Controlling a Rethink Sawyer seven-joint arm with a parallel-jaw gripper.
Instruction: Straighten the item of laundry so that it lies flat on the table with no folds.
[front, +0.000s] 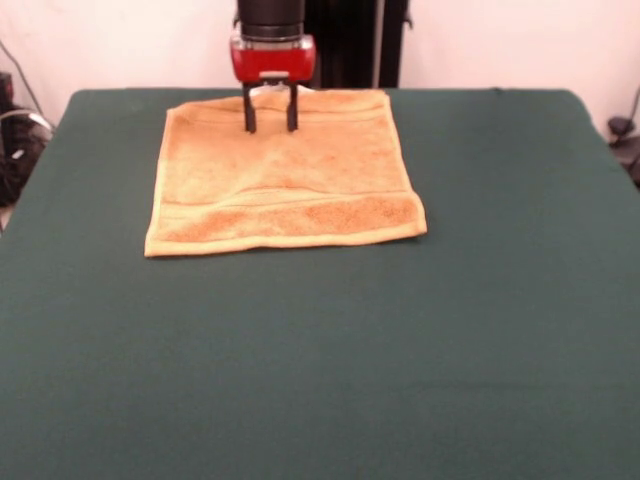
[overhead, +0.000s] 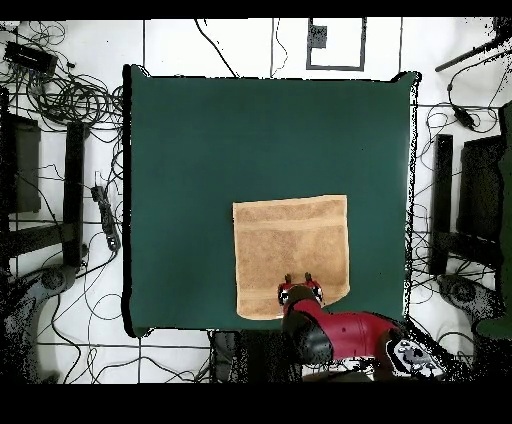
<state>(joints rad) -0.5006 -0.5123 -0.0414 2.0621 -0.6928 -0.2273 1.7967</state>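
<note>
The golden-orange towel (front: 285, 175) lies spread out on the dark green table (front: 320, 350), near the table's far side by the robot. It looks nearly flat, with a woven band near its front edge and slight ripples across the middle. In the overhead view the towel (overhead: 290, 240) sits at the table's (overhead: 200, 150) lower right. My gripper (front: 270, 125) stands over the towel's far edge with its two black fingers (front: 249, 115) apart and nothing between them. It also shows in the overhead view (overhead: 298, 279) at the towel's bottom edge.
The red and black arm (overhead: 340, 335) reaches in from the robot's side. Cables and equipment (overhead: 60, 90) lie on the floor around the table. Dark gear (front: 15, 130) stands beside the table's left edge in the front view.
</note>
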